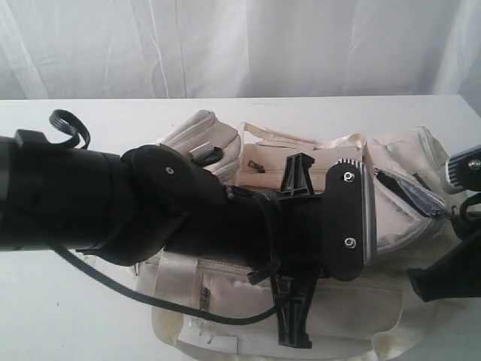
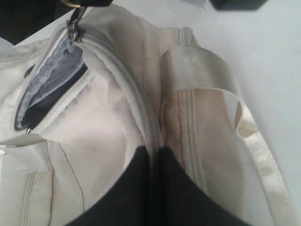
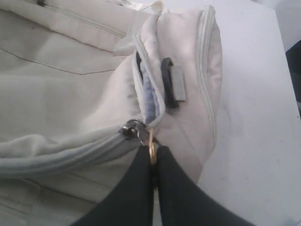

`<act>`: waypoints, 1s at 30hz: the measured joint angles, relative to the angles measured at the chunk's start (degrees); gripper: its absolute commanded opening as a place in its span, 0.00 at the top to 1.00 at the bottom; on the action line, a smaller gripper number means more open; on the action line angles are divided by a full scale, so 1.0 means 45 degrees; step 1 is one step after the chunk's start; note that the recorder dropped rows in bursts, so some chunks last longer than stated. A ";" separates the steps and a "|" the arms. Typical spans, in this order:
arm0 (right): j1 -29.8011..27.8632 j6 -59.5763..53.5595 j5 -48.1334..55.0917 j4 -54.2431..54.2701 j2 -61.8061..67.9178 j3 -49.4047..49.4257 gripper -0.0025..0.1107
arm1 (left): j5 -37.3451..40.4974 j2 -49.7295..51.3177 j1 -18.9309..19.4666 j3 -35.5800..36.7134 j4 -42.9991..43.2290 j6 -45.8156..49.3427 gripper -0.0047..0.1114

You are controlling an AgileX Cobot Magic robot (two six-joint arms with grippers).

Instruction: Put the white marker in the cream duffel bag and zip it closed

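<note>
White table [image 1: 68, 316] before a pale curtain [image 1: 225, 45] carries the cream duffel bag [image 1: 394, 226], lying mid-frame in the exterior view, partly hidden behind a black arm [image 1: 150, 203]. The left gripper [image 2: 151, 155] is pinched together on the bag's zipped seam. The right gripper [image 3: 153, 157] is clamped on the gold zip ring [image 3: 151, 146].
</note>
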 measured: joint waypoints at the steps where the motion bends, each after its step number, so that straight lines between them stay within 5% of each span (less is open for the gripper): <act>1: 0.0000 0.0028 -0.0023 -0.0030 0.0000 0.0000 0.98 | 0.0093 0.0058 0.0000 -0.0101 0.0000 0.0000 0.96; 21: 0.0000 0.2642 0.0969 -0.3659 0.0000 -0.0467 0.98 | -0.0157 0.0058 0.0000 -0.0471 -0.0121 -0.0208 0.96; 30: -0.0313 0.2984 0.0535 -0.3462 0.0000 -0.0467 0.98 | -0.0065 0.0058 0.0000 -0.0471 -0.0153 -0.0469 0.96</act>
